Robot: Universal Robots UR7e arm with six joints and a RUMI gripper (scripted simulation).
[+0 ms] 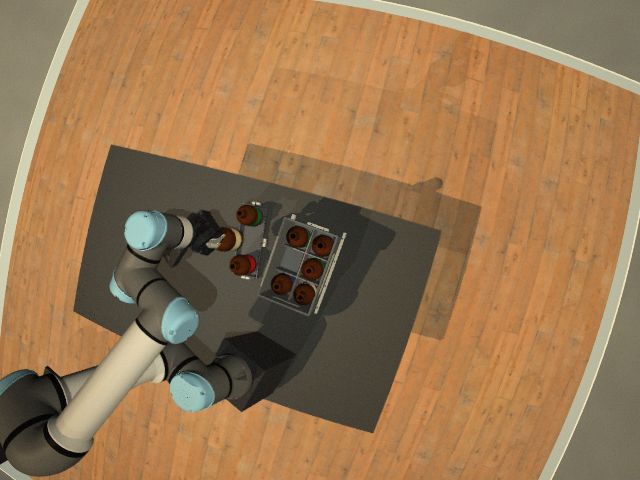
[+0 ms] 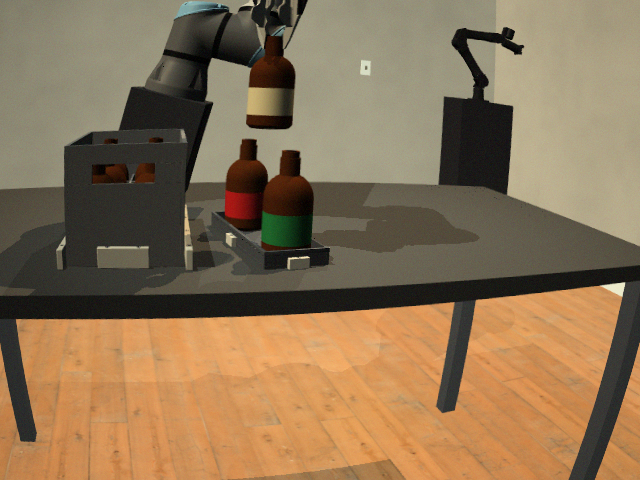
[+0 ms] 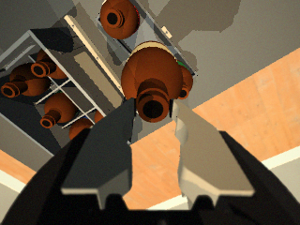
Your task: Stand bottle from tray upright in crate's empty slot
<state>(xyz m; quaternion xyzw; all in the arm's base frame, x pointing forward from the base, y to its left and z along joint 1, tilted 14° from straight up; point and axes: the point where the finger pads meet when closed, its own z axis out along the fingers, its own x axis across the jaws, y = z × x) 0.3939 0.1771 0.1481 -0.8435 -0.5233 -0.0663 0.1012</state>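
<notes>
Gripper clasping the cream-labelled bottle.
A low or off-centre approach could strike the crate wall, tilting or shifting the crate.

The gripper is holding 1 cream-labeled bottle by its neck. The tray is carrying 2 bottles, 1 green-labeled and 1 red-labeled. Beside it, the crate is holding 5 bottles, its middle slot on the tray side standing vacant.
</notes>
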